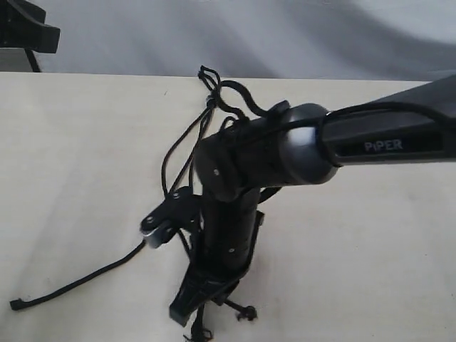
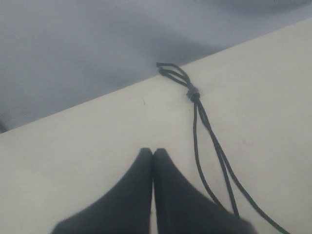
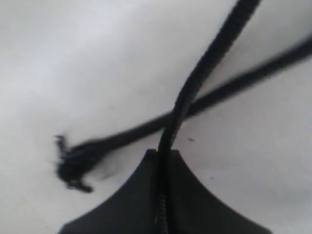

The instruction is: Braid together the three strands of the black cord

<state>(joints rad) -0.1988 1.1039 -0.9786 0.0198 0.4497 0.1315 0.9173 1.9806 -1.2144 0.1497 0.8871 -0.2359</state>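
Observation:
The black cord's loop (image 1: 208, 73) lies at the table's far edge, and its grey band (image 2: 193, 92) joins the three strands (image 2: 214, 151), which run toward the near side. My right gripper (image 1: 182, 311) points down near the front edge, shut on one strand (image 3: 195, 78) that rises out of its jaws (image 3: 163, 152). A second strand with a frayed tip (image 3: 73, 163) lies on the table beneath it. Another strand trails left to its tip (image 1: 16, 304). My left gripper (image 2: 153, 150) is shut on nothing, hovering beside the strands; the exterior view shows it at the top left.
The right arm's forearm (image 1: 385, 139) and wrist (image 1: 228, 214) reach over the pale table (image 1: 85, 142) and hide the strands' middle. My left gripper hovers at the back left. A grey backdrop runs behind the table's far edge.

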